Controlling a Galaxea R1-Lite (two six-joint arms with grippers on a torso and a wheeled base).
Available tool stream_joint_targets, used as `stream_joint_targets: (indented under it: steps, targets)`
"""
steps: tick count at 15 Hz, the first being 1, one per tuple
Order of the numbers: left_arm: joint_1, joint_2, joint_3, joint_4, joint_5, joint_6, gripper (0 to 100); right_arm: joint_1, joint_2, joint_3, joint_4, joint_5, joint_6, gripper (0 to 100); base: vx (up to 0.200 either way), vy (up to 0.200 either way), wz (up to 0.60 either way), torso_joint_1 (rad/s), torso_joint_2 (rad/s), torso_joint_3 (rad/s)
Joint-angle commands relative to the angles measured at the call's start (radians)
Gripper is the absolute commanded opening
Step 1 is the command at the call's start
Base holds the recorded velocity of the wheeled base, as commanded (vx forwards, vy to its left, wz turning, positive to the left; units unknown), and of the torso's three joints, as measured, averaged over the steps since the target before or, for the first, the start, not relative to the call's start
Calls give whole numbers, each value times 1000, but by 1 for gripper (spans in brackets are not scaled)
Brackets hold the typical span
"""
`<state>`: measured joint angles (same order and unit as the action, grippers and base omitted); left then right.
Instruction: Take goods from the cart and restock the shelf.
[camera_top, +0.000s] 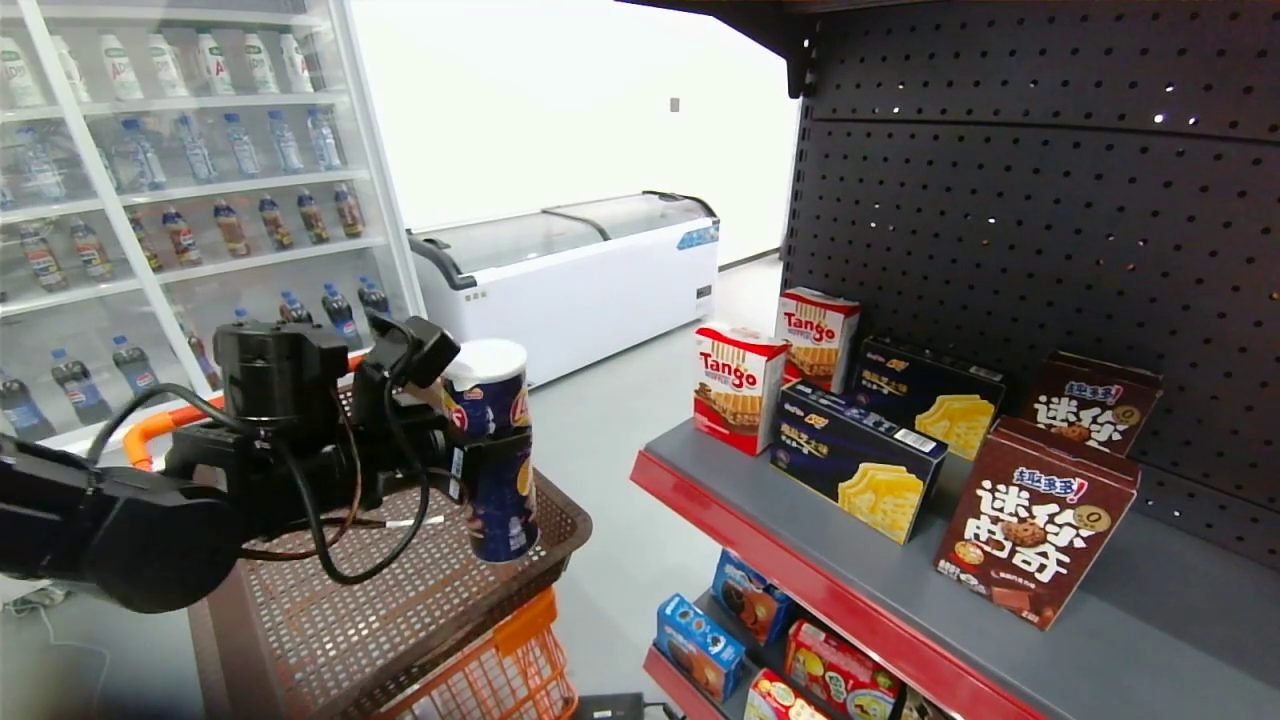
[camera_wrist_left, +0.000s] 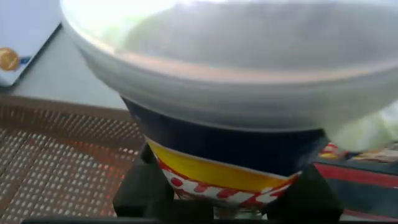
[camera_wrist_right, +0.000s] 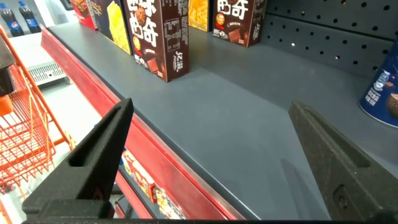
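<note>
The left gripper (camera_top: 480, 455) is closed around the middle of a tall chip can (camera_top: 500, 510), holding it upright above the cart (camera_top: 560, 520), across the aisle gap from the shelf (camera_top: 800, 540). In the left wrist view the can (camera_wrist_left: 236, 149) sits between the two dark fingers (camera_wrist_left: 143, 193), its pale lid toward the camera. The right gripper (camera_wrist_right: 211, 109) hangs wide open and empty over a bare stretch of shelf (camera_wrist_right: 249, 124), between a brown box (camera_wrist_right: 158, 37) and a blue cup (camera_wrist_right: 382, 93).

The step in hand appears to be carrying the can to the shelf. To do it well, the can should travel level and high enough for its base to clear the shelf's red front lip (camera_top: 720, 520). The likeliest landing spot is bare grey board, away from the wafer boxes (camera_top: 738, 385), the dark blue boxes (camera_top: 860, 470) and the brown boxes (camera_top: 1035, 520), all of which stand on edge and could topple at a nudge. The can is tall and narrow, so it should be set flat on its base before the fingers release.
</note>
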<state>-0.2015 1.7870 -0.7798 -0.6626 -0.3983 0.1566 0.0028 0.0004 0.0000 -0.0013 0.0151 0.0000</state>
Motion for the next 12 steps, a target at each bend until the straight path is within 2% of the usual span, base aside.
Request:
stream_joint_targets:
  steps: [1,2,7,8,10,12]
  targets:
    - [-33,-166,-9,20,-142,-131,0,0,0,0,0,0,0,100,0,0,0,0,0,0]
    - [-35,-198,-1,20,-186,-163,0,0,0,0,0,0,0,100,0,0,0,0,0,0]
    - [-62,-247,-9,20,-261,-166,0,0,0,0,0,0,0,100,0,0,0,0,0,0]
    - [-93,-250,-7,17,-286,-166,0,0,0,0,0,0,0,100,0,0,0,0,0,0]
    - [-98,-278,14,23,-407,-167,0,0,0,0,0,0,0,100,0,0,0,0,0,0]
    - [-101,-290,14,40,-424,-167,0,0,0,0,0,0,0,100,0,0,0,0,0,0]
